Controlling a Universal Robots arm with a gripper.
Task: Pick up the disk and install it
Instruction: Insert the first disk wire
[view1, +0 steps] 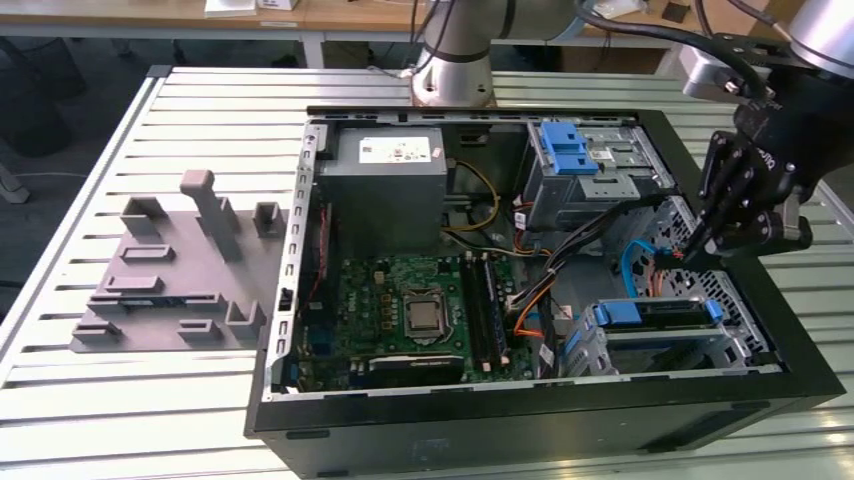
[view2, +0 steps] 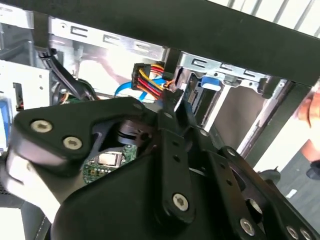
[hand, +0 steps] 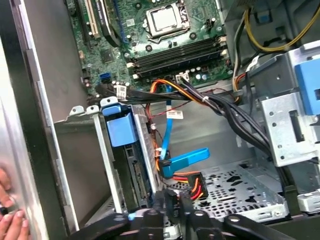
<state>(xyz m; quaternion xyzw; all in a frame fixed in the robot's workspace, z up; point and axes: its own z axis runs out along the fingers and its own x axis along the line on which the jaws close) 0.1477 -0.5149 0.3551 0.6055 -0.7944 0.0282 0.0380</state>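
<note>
Already the disk (view1: 654, 314) sits in its drive cage (view1: 674, 340) in the corner of the computer case (view1: 534, 400), blue rails framing it, long axis running along the case's front wall. The gripper (view1: 697, 252) hangs just above and slightly behind it, nearer the orange and black cables (hand: 192, 187) than the disk itself. In the first wrist view the disk (hand: 131, 165) stands on edge in the cage, just beside the fingers (hand: 165, 202), which look pinched narrow with nothing between them.
</note>
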